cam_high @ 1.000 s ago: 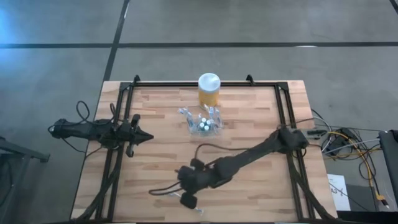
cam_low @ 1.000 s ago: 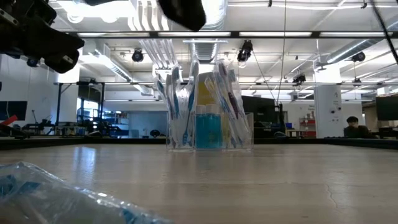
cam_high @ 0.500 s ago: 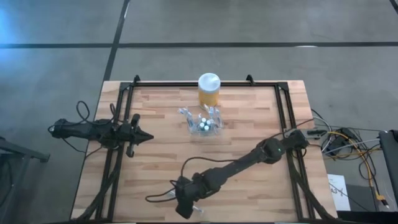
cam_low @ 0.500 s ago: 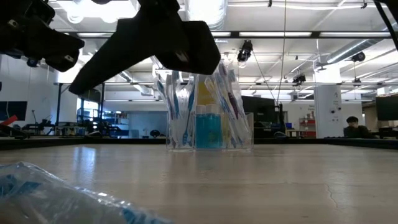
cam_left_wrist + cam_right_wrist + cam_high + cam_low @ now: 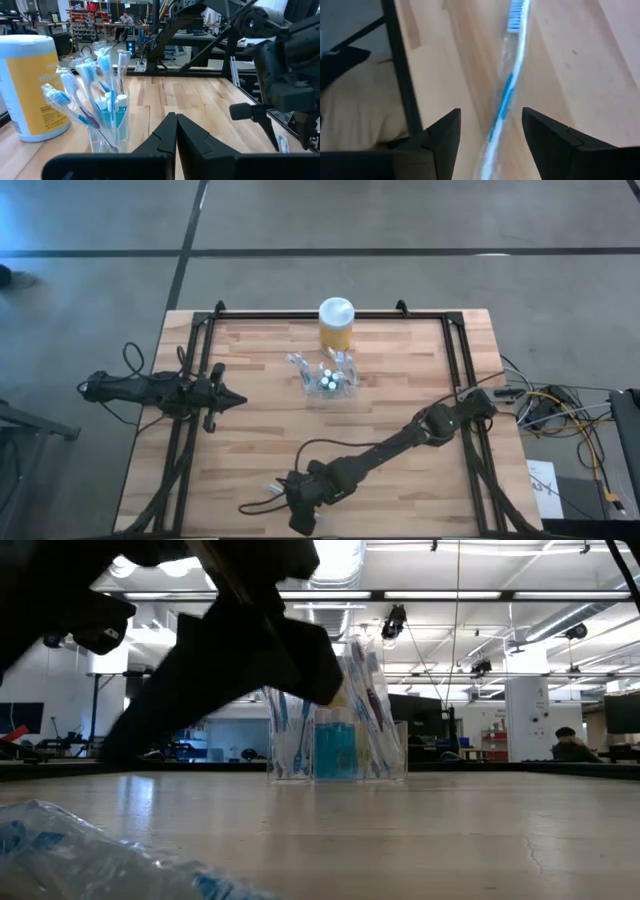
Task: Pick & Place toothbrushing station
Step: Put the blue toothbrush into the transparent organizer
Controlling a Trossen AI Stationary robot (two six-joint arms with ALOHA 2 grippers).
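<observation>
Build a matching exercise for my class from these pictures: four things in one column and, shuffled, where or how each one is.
Things:
1. left hand
2. right hand
3. clear holder
4. yellow jar

States:
A. by the table's far edge
B. open above a wrapped toothbrush
C. mid-table, full of toothbrushes
D. shut, at the table's left side

Pairs: 1-D, 2-B, 3-C, 4-A
</observation>
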